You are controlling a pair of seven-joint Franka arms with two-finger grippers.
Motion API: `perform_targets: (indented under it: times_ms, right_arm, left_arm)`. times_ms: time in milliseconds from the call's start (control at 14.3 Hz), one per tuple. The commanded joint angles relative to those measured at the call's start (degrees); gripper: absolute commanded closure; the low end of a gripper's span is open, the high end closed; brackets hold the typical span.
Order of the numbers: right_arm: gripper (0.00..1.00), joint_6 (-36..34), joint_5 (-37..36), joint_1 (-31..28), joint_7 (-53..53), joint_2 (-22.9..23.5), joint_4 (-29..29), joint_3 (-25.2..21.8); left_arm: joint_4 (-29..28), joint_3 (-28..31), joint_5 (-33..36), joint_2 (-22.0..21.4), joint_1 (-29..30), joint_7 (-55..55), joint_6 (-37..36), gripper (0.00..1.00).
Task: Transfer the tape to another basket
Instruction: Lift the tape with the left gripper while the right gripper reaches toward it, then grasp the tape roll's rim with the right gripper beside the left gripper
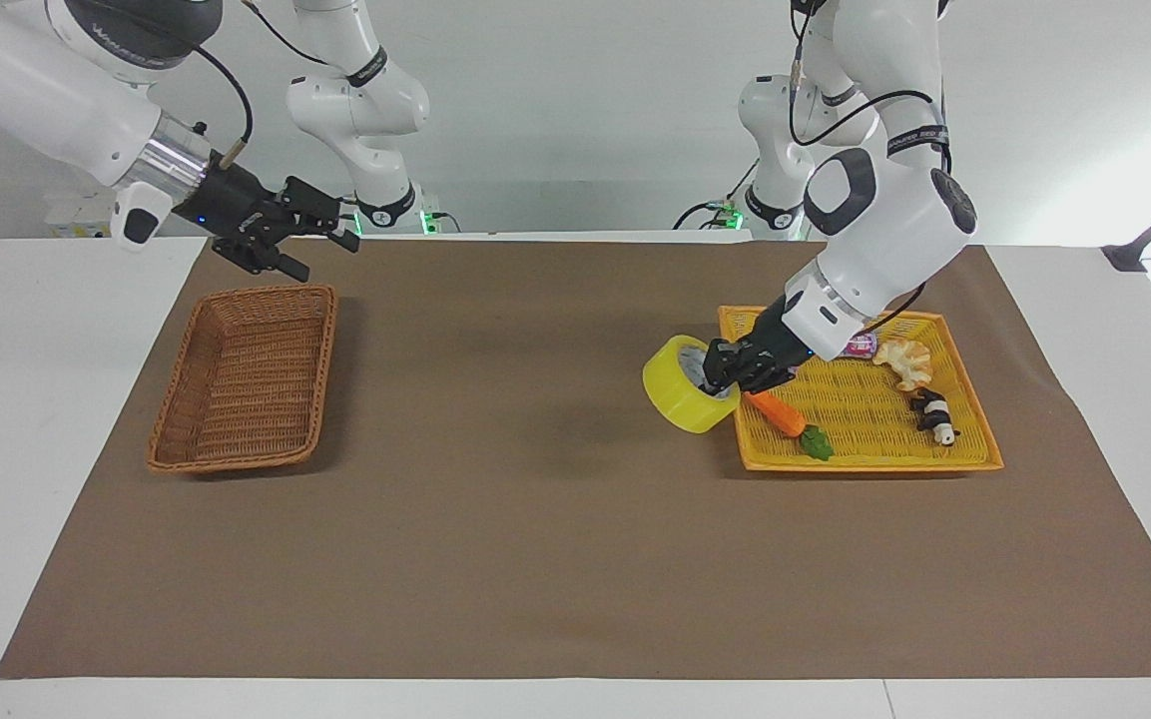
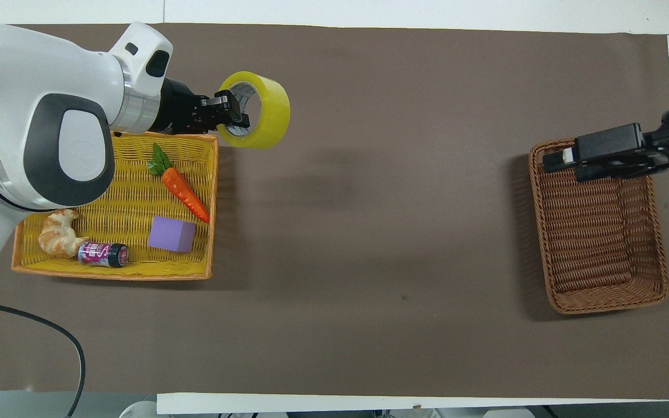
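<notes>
Brown paper covers the table (image 1: 535,559), and up in the air is the tape (image 1: 680,394), tilted on its side, just off the tray's (image 1: 974,454) edge over the bare paper. Left gripper (image 1: 720,371) has it: fingers pinched shut through the roll's wall, one inside the white core. Back in the yellow tray lie a carrot (image 2: 183,191), a purple block (image 2: 172,234), a small can (image 2: 102,254), a croissant (image 2: 58,232) and a panda figure (image 1: 934,416). Over at the right arm's end sits the basket (image 1: 246,384), holding nothing. Right gripper (image 1: 320,245) hangs above its edge farthest from the robots, jaws spread wide, gripping nothing.
</notes>
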Motion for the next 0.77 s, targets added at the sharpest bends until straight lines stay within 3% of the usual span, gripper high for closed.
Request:
perform_targets:
  times_ms: [0,279,488,698]
  right_arm:
    - [0.01,7.79,5.65,4.09,-2.40,-2.44,-6.20,0.19]
    - [0.01,20.45,19.07,10.52,-5.82,-1.65,-13.58,0.19]
    - [0.01,26.77,27.70,15.87,-7.76,0.55,-14.20,0.19]
    - [0.01,34.50,29.92,20.88,-11.10,3.62,-13.68,0.28]
  left_arm:
    - [0.89,-0.05,-0.57,0.16,-0.47,-0.44,-0.50,1.00]
    - [0.89,-0.14,-0.65,0.16,-1.79,-0.80,-0.15,1.00]
    - [0.89,-0.14,-0.48,0.16,-2.31,-0.01,-0.59,1.00]
    - [1.33,-0.14,-0.48,0.16,-3.28,-0.27,-0.23,1.00]
